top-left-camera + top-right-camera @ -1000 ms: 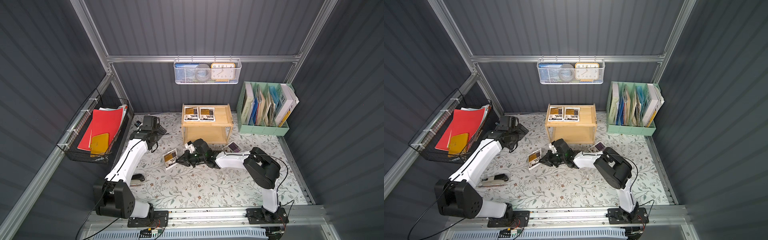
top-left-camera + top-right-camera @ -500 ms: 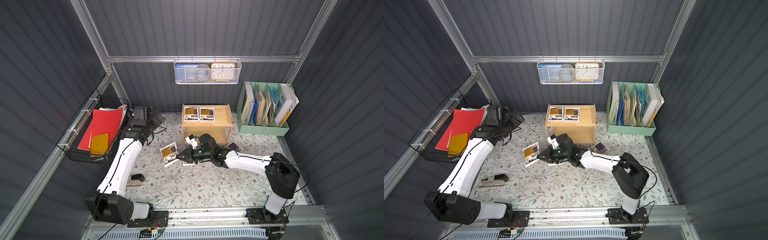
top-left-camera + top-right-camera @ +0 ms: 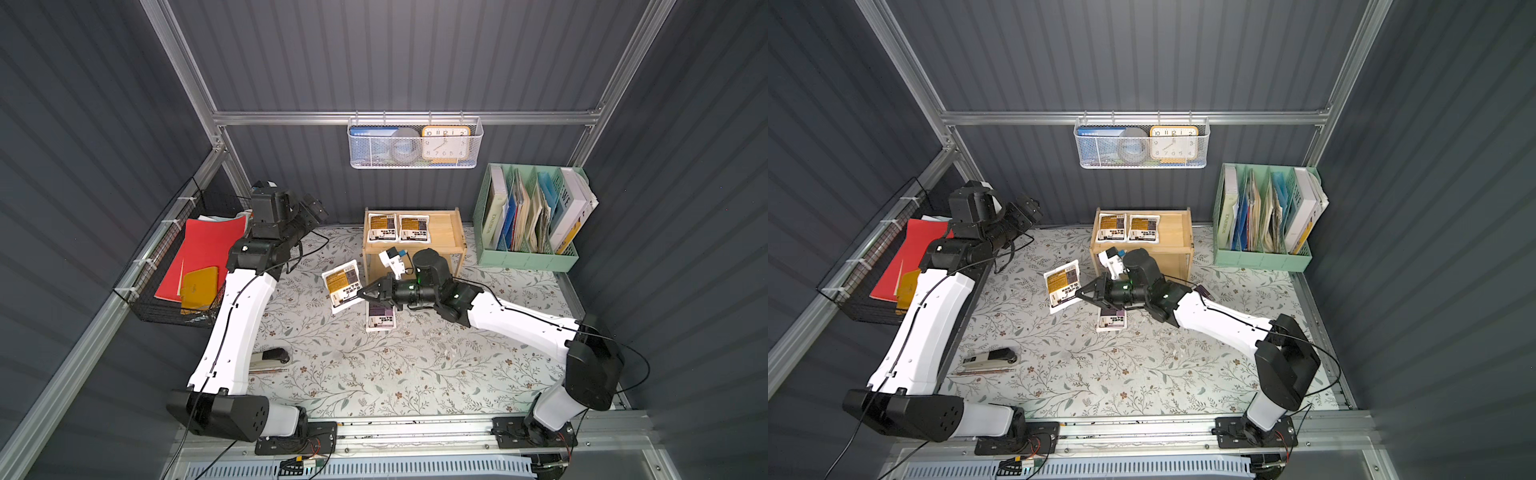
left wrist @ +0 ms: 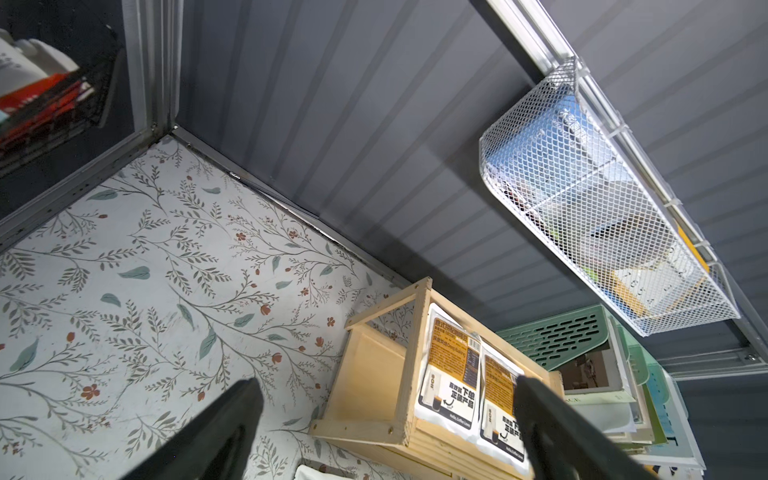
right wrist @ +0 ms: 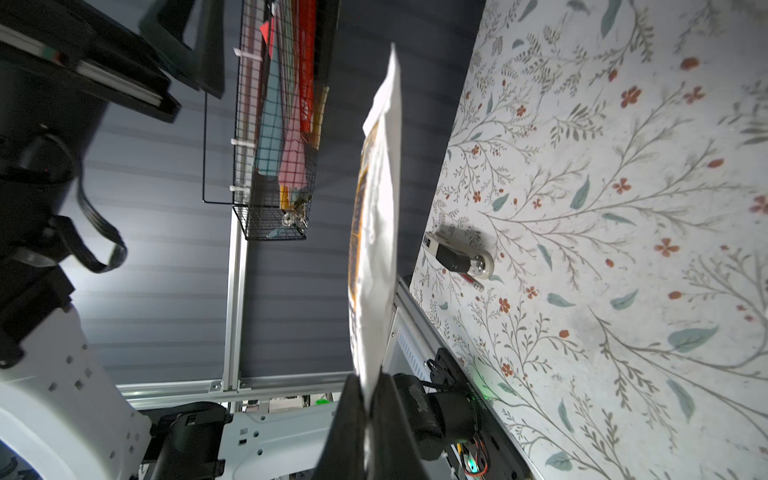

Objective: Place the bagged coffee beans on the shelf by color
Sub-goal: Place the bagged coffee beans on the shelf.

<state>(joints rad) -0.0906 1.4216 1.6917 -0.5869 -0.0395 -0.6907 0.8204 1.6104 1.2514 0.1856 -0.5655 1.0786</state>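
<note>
Top views, held pouch: a yellow-label coffee pouch hangs over the table, just left of the shelf. Its printed face is up and its long axis runs front to back, slightly tilted, with the orange block at the far end.
Top views, grip: the right gripper pinches the pouch's right edge near the front corner.
Top views, other pouches: two yellow-label pouches lie side by side on the shelf's top tray, long axes front to back. A purple-label pouch lies flat on the table below the right gripper.
Left wrist view, fingers: the left gripper has its fingers spread wide, holding nothing. Only this view brings the tray pouches' black print close.
Right wrist view, held pouch: it shows edge-on, a thin white sheet reaching away from the closed fingers, clear of the table. A stapler lies beyond.
</note>
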